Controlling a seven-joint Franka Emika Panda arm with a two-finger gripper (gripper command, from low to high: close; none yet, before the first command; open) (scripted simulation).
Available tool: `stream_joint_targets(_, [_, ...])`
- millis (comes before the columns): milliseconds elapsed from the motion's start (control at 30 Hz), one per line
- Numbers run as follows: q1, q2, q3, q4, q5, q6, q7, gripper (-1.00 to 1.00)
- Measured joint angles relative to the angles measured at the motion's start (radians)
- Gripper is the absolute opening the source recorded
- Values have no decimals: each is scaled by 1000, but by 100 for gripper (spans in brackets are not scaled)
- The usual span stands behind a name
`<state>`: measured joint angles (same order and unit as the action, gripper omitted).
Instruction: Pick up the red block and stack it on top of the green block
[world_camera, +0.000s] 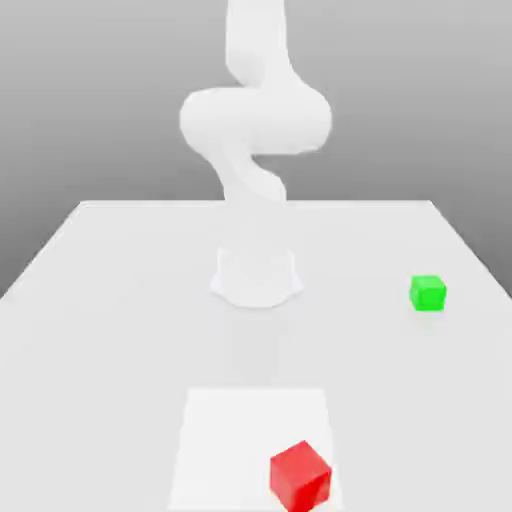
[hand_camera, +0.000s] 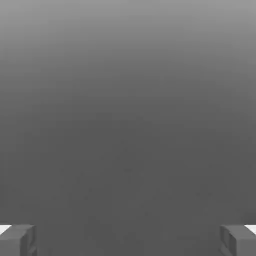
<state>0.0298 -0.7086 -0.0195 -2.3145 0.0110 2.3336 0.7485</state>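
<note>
The red block (world_camera: 300, 475), a small bright cube, rests on the white table (world_camera: 110, 330) near its front edge, slightly toward the exterior view's right of centre. The green block (world_camera: 428, 293), about the same size, sits farther back toward the exterior view's right, well apart from the red one. In the hand view my gripper (hand_camera: 128, 240) is open, its grey fingertips (hand_camera: 17, 239) spread wide with nothing between them. Beyond them is plain grey background.
The white arm (world_camera: 255, 120) rises from its round base (world_camera: 256, 275) at the table's middle and leaves the picture at the top. A lighter square patch (world_camera: 230, 440) marks the table under the red block. The table's far edge runs behind the base.
</note>
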Motion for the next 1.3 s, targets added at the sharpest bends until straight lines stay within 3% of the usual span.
stream_joint_targets(533, [126,587,-58,-93,77,215,-335,0])
stream_joint_targets(967, [139,1052,-37,-128,43,453,-475,0])
stream_joint_targets(1000, [135,1086,-32,-123,47,481,-478,-100])
stream_joint_targets(1300, [138,1040,-36,-130,38,441,-472,-100])
